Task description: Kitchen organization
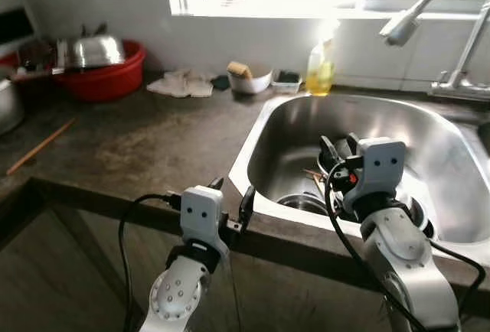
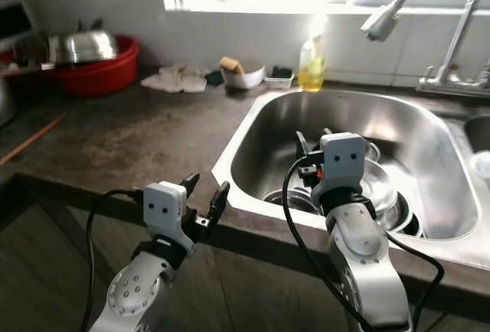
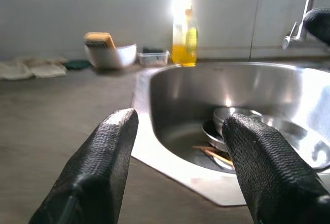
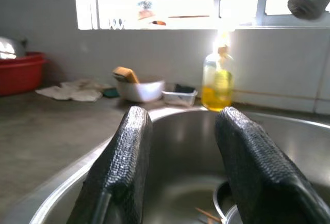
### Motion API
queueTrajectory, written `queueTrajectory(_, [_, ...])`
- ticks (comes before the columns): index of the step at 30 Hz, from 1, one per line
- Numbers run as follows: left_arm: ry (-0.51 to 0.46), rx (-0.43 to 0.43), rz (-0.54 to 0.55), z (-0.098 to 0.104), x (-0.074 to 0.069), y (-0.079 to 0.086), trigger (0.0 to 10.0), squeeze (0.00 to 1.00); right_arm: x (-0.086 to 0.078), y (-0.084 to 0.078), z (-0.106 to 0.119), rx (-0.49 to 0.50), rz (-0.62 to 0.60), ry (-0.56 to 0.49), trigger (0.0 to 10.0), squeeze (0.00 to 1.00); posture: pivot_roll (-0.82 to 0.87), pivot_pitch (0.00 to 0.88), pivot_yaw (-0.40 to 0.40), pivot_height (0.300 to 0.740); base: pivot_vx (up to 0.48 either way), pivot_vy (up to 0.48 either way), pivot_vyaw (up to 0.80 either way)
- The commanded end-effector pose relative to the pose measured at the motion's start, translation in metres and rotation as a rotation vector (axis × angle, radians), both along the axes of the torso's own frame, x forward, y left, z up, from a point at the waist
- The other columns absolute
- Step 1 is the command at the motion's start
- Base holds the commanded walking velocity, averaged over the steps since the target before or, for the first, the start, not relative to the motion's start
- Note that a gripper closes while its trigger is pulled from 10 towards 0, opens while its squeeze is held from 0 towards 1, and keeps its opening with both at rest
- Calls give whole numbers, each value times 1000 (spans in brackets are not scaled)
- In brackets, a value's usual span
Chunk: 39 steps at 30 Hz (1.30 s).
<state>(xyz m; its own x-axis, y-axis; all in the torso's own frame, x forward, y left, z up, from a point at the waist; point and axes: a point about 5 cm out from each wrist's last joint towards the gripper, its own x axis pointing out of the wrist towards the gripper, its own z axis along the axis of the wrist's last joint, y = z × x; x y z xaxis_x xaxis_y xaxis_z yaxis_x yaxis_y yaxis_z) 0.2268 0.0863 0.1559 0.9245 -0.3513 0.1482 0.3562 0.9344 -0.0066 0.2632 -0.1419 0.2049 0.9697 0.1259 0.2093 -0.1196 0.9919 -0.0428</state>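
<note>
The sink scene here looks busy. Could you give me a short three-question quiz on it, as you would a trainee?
1. True or false: the right tool is over the sink, its fingers apart and holding nothing.
2. What stands at the back edge of the sink? A) a kettle B) a soap bottle C) a toaster
3. Fill in: the metal lid rests in a ___ basin on the counter.

Key: 1 true; 2 B; 3 red. The left tool waits open at the counter's front edge, and metal bowls lie in the sink.
</note>
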Motion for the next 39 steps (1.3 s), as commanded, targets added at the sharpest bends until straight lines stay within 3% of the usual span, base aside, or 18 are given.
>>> queueTrajectory(1, [-2,11,20,0,1,7,10000,0,1,9,5,7,37,-21,10000,0,89,7,-20,740,0,480,0])
queueTrajectory(12, [-10,25,36,1,4,9,10000,0,4,10,5,7,40,-12,10000,0,91,7,-22,740,0,357,520])
queueTrajectory(23, [-19,41,69,1,7,14,10000,0,6,15,7,21,73,-15,10000,0,89,12,-24,740,0,24,0])
queueTrajectory(28, [-17,35,69,1,8,13,10000,0,6,17,7,11,79,-19,10000,0,90,12,-25,740,0,0,740])
queueTrajectory(34, [-15,46,68,1,10,14,10000,0,8,18,8,14,78,-14,10000,0,93,20,-24,740,0,480,800])
queueTrajectory(39, [-26,47,74,3,11,13,10000,0,11,18,8,17,75,-9,10000,0,95,23,-24,740,0,0,0])
